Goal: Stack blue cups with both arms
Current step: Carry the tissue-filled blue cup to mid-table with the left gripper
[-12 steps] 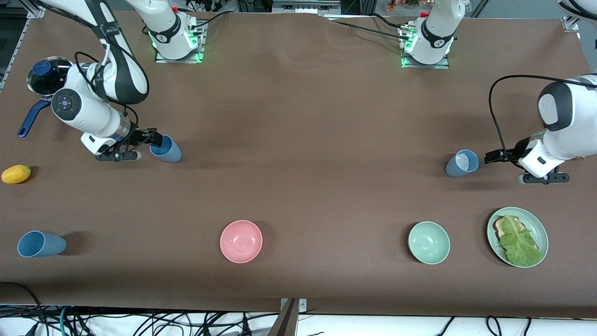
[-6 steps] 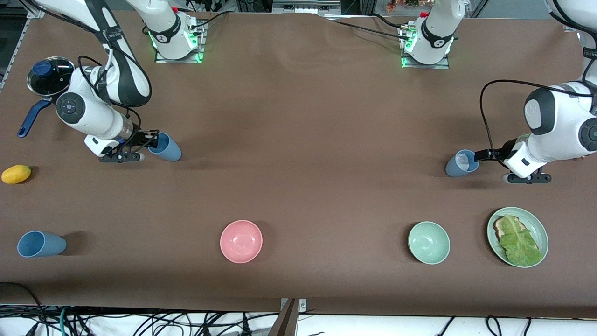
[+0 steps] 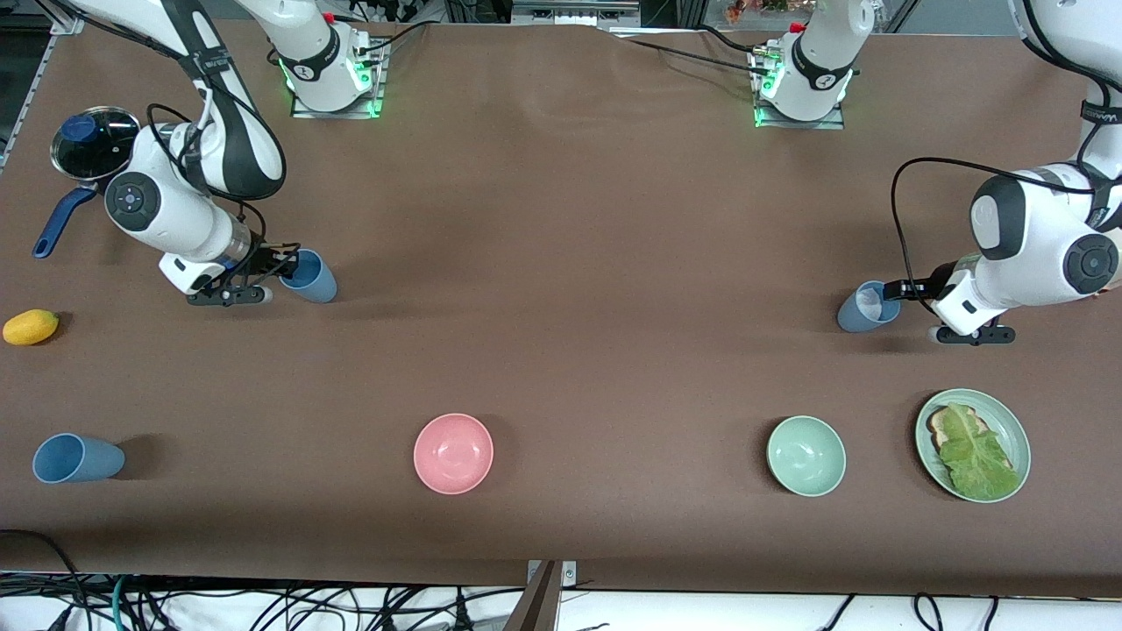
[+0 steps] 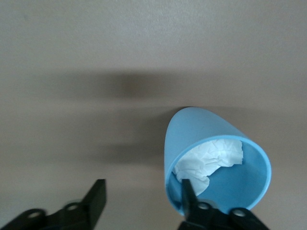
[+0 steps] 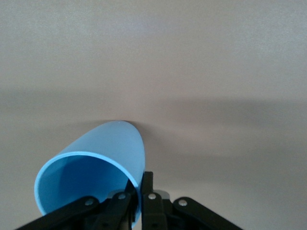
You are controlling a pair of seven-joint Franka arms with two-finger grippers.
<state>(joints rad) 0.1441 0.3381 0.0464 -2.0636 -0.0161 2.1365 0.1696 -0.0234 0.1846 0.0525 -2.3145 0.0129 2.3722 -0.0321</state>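
R tool point(image 5: 136, 191) pinches blue cup point(image 5: 91, 167) rim.

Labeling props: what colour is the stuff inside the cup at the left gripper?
White, crumpled paper inside the blue cup; the left wrist view shows it best.

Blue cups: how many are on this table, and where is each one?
3. One blue cup is pinched at its rim by the right gripper. The cup with white paper inside has the left gripper at its rim. A third cup stands alone near the front camera, at the right arm's end.
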